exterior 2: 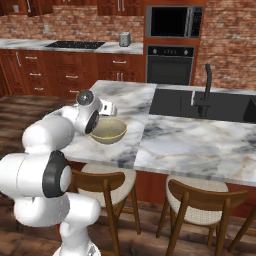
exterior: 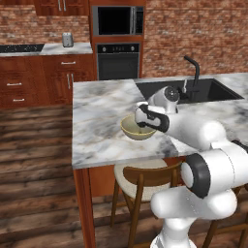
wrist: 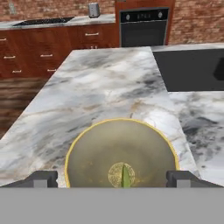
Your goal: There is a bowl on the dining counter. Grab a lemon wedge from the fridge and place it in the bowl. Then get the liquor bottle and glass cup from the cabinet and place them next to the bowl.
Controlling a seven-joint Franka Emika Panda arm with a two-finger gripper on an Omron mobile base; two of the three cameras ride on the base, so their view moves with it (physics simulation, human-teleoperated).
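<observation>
A yellow-rimmed olive bowl (exterior: 137, 130) (exterior 2: 109, 131) stands on the marble dining counter (exterior: 97, 111) near its front edge. In the hand view a lemon wedge (wrist: 121, 174) lies at the bottom of the bowl (wrist: 118, 144). My gripper (wrist: 112, 179) hovers just above the bowl, open, with its fingertips (wrist: 43, 178) spread to either side of the wedge and nothing between them. The liquor bottle, glass cup, fridge and cabinet are out of view.
A black sink (exterior: 193, 89) with a tall dark faucet (exterior: 193, 68) is set into the counter to the right. Wooden stools (exterior 2: 200, 200) stand under the counter's front edge. Across the floor are an oven (exterior: 118, 60), drawers and a toaster (exterior: 68, 39).
</observation>
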